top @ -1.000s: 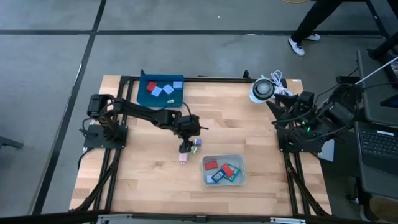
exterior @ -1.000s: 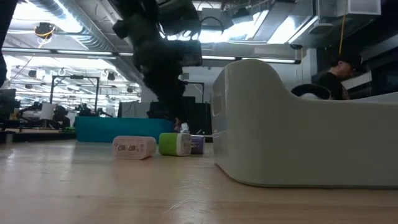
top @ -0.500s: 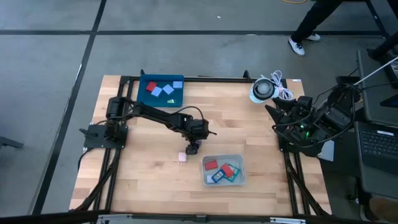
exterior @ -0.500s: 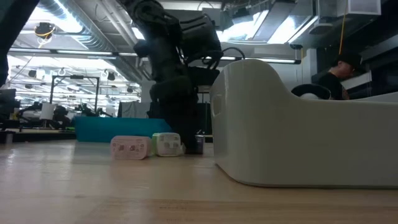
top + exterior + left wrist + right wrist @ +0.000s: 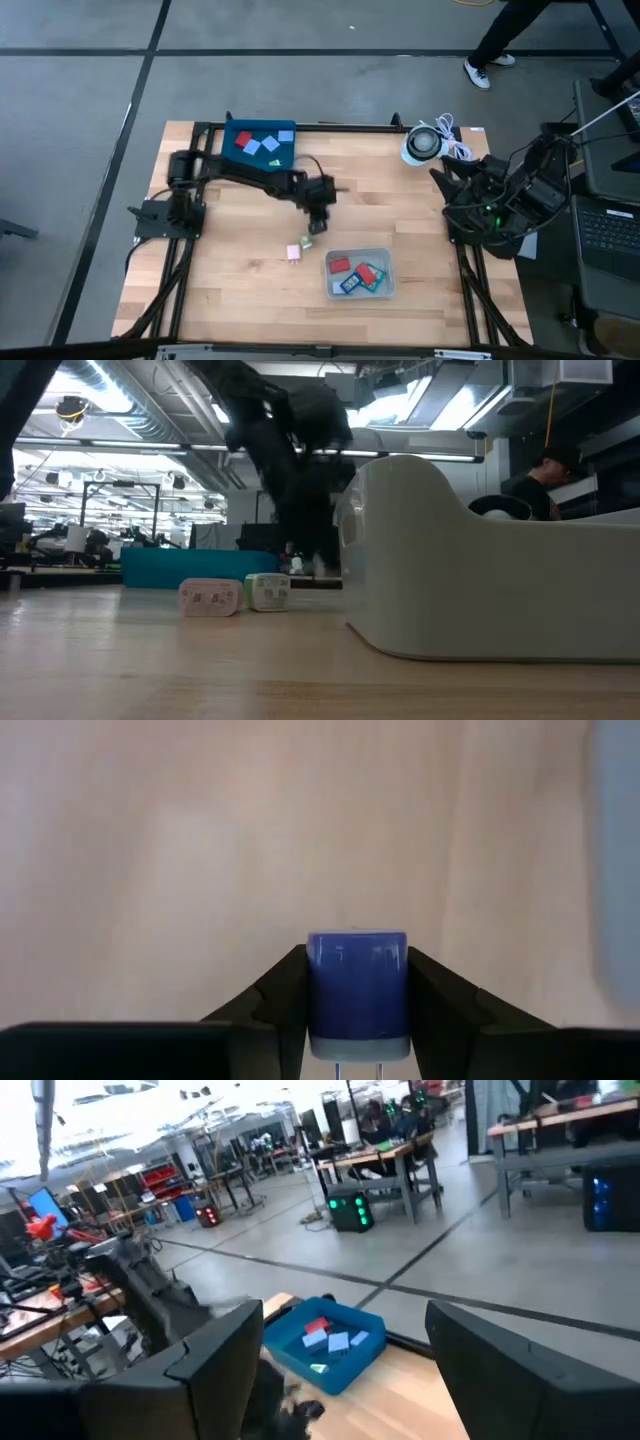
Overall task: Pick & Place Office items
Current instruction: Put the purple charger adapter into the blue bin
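Observation:
My left gripper (image 5: 317,222) is over the middle of the table, shut on a small blue-violet block (image 5: 357,988) with a white end and metal prongs. A pink piece (image 5: 293,254) and a green piece (image 5: 305,240) lie side by side on the wood; the low view also shows the pink piece (image 5: 213,597) and the green piece (image 5: 268,592). More pieces lie in a clear bin (image 5: 386,285) and in the dark blue tray (image 5: 283,157). My right gripper (image 5: 370,1380) waits open at the table's right edge, holding nothing. My left gripper pinches the block's two opposite sides (image 5: 312,995) between its two fingers (image 5: 275,1010). The fingers slant down from the table's left. The block's white pronged end (image 5: 357,1050) points back toward the wrist. Whether the block is clear of the wood I cannot tell.
The clear bin's pale wall (image 5: 480,590) fills the right of the low view. A white coiled cable (image 5: 425,143) lies at the far right. Bare wood lies between the tray and the bin. A person (image 5: 545,485) sits beyond the table.
My left gripper came down open beside the green piece and shut on the blue-violet block. It has then gone with the block toward the table's far edge, away from the pink and green pieces. The green piece has shifted slightly toward the pink one.

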